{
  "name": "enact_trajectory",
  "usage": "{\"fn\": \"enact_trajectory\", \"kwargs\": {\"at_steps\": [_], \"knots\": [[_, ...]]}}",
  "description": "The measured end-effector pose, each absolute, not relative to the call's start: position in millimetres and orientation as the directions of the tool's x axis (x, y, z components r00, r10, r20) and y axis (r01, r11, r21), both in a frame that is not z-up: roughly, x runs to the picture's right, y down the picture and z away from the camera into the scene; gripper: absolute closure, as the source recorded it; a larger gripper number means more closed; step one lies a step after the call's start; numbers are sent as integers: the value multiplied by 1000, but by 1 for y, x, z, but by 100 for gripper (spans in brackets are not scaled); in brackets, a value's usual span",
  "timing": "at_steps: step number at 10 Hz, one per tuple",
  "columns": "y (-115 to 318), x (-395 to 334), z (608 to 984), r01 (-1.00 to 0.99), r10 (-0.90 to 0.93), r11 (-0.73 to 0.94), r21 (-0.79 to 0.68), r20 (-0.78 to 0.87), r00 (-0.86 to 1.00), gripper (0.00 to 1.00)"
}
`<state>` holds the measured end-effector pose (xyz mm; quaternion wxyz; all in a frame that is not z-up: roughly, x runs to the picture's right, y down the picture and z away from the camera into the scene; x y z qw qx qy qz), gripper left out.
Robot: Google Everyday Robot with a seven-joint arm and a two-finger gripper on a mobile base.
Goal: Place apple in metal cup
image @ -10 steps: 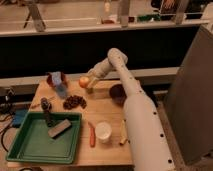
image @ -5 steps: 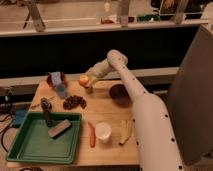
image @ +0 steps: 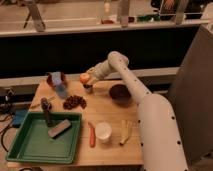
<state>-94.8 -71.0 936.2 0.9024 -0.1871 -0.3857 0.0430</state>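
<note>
The apple point(image: 84, 78) is a small round orange-yellow fruit at the tip of my gripper point(image: 87, 77), near the back of the wooden table point(image: 107, 110). The gripper is opening to let it go. The arm reaches in from the right. Just below the apple, a small dark metal cup point(image: 88, 89) stands on the table. The apple hangs slightly above its rim and a little to the left, and the gripper partly hides the cup.
A purple bowl point(image: 120, 93) sits right of the cup. A white cup point(image: 103, 132), a carrot point(image: 92, 135) and a yellow peel point(image: 124, 131) lie near the front. A green tray point(image: 30, 145) is at front left, with dark grapes point(image: 74, 102) and a blue object point(image: 59, 83) behind it.
The gripper with the apple has stayed almost in place over the metal cup, perhaps a touch higher. Nothing else on the table has moved.
</note>
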Motion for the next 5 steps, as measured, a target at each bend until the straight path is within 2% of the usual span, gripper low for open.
{"fn": "enact_trajectory", "kwargs": {"at_steps": [5], "knots": [[-75,-81,940,57,238,918,-392,661,711,20]]}}
